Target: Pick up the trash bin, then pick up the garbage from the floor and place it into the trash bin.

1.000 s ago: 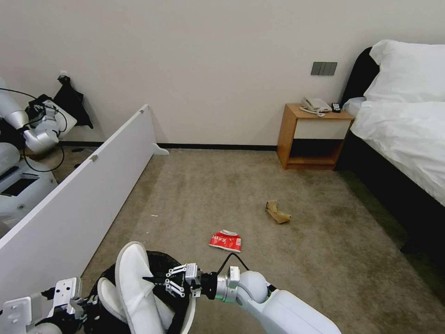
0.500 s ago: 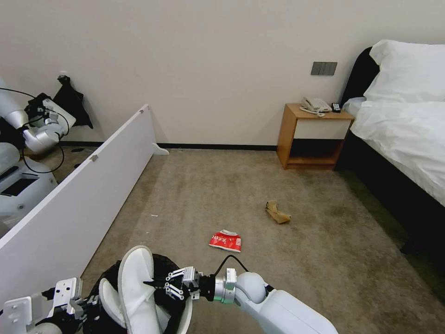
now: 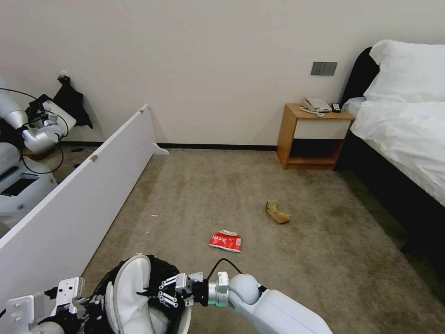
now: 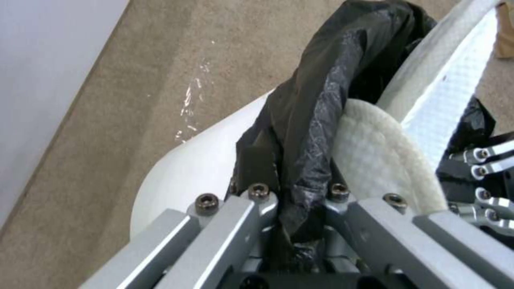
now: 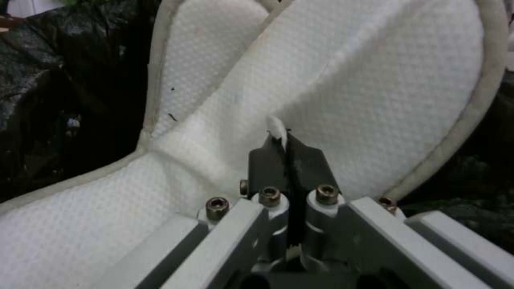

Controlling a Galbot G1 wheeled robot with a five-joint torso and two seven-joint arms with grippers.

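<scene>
The right hand [image 3: 147,293] has sunk lower, fingers pinched on a slipper [image 3: 126,292] standing in the bin [image 3: 183,320]; the left hand [image 4: 292,224] clamps the bin's bag-lined rim; packet [image 3: 225,241] and paper bag [image 3: 277,212] lie on the carpet [image 3: 324,250]

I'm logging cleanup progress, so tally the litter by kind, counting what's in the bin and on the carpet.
White textured fabric slippers: 2, in the bin
Red snack packet: 1, on the carpet
Crumpled brown paper bag: 1, on the carpet
Total: 4
</scene>
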